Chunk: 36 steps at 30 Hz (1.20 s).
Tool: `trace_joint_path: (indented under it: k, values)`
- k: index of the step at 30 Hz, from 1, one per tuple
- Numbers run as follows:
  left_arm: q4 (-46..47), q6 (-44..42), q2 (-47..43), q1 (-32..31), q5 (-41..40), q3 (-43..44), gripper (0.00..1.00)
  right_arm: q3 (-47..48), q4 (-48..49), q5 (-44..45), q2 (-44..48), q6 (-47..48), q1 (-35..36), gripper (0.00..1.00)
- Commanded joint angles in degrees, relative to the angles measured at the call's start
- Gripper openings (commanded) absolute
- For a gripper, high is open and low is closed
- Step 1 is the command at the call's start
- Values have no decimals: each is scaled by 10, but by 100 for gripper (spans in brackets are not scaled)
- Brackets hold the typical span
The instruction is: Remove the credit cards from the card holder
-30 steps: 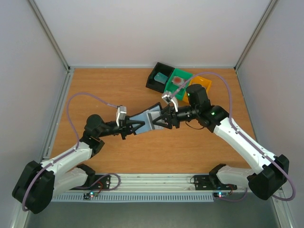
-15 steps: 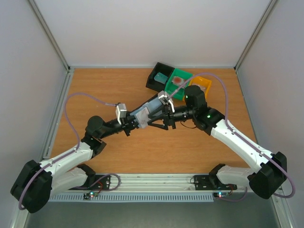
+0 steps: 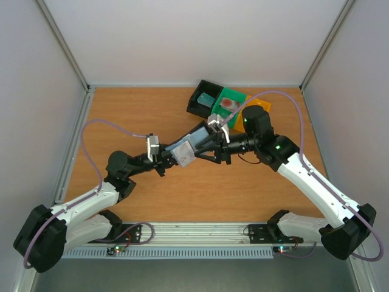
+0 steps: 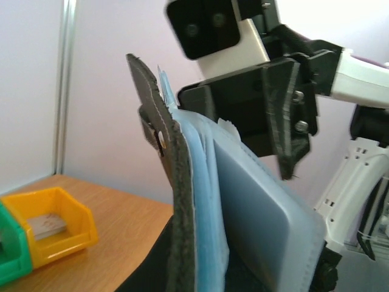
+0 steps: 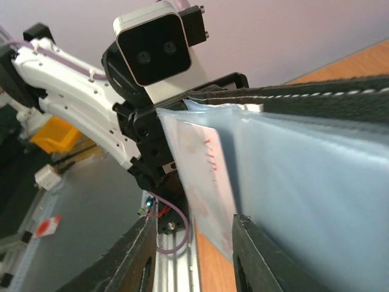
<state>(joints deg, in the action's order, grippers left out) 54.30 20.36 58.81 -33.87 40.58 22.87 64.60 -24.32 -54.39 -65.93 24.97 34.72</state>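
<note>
The card holder (image 3: 191, 143), black outside with pale blue-grey pockets, hangs tilted above the table's middle. My left gripper (image 3: 167, 159) is shut on its left end. In the left wrist view the card holder (image 4: 182, 201) stands edge-on, its black cover on the left. A whitish credit card with red marks (image 5: 203, 176) sticks out of a pocket, and it shows in the top view as a pale credit card (image 3: 185, 157). My right gripper (image 5: 196, 224) is open, its fingers (image 5: 141, 255) standing on either side of that card's corner. A teal credit card (image 3: 206, 99) and a red one (image 3: 228, 103) lie in trays.
Three trays stand at the back: a black tray (image 3: 196, 103), a green tray (image 3: 236, 97) and an orange tray (image 3: 261, 104), partly hidden behind my right arm. In the left wrist view the orange tray (image 4: 73, 234) has a pale flat thing inside it. Metal frame posts border the table.
The card holder went from hanging wider open to hanging tilted and folded narrower. My left gripper carried it up. My right arm rose slightly.
</note>
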Motion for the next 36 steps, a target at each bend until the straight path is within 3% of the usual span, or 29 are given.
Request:
trace_joint_path:
  k: [1,5,13,21,26,32,36]
  values:
    - [105,-3,-4,-7,42,6,0,32,-41,-19,-12,36,-2,32]
    - [103,-1,-1,-10,45,10,0,49,-54,-10,-36,49,10,28]
    - [101,-1,7,-17,40,14,0,53,-43,-80,-51,61,36,26]
    - [81,3,4,-18,28,11,0,46,-36,-137,-43,54,35,15]
    - [73,2,2,-18,24,11,0,44,-34,-102,-29,50,36,2]
    - [73,2,-5,-18,23,6,0,23,-42,-22,3,68,30,1]
    - [71,1,-10,-18,24,3,0,23,-62,-23,10,75,2,1]
